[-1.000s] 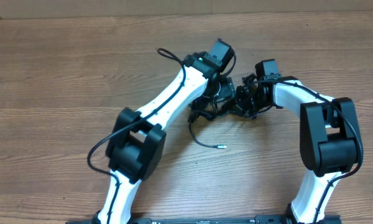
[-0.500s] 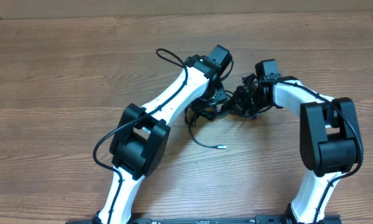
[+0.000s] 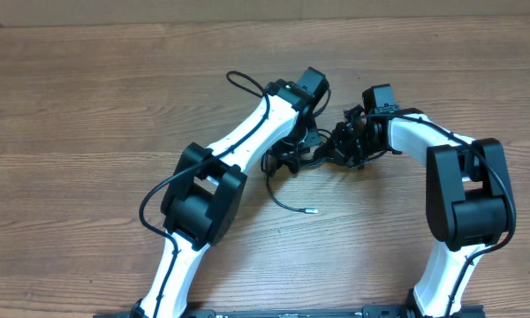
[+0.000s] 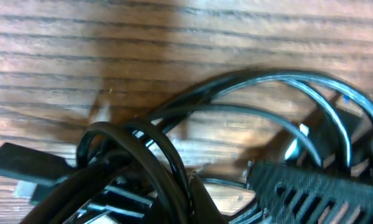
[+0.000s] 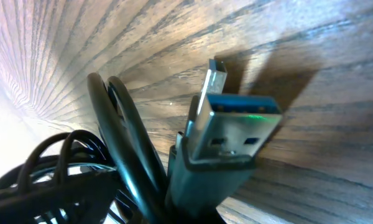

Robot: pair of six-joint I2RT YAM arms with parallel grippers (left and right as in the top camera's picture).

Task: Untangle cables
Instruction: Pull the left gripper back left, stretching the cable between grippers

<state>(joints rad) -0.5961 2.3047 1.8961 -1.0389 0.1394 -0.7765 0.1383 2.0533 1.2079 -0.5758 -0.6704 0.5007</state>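
Squarely between left gripper (image 3: 299,146) and right gripper (image 3: 340,147), each clamped shut on it from opposite sides, the knot of cables (image 3: 287,164) lies on the wooden table (image 3: 71,106), one loose end (image 3: 310,210) trailing toward the robot.

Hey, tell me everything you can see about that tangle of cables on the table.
The cables are thin, glossy black cords knotted into a small bundle of overlapping loops on the wooden table, between the left gripper and right gripper, both shut at the tangle; any grip is hidden. One loose end trails toward the robot, tipped with a small metallic plug. Up close, a blue-tongued USB plug stands above the loops.
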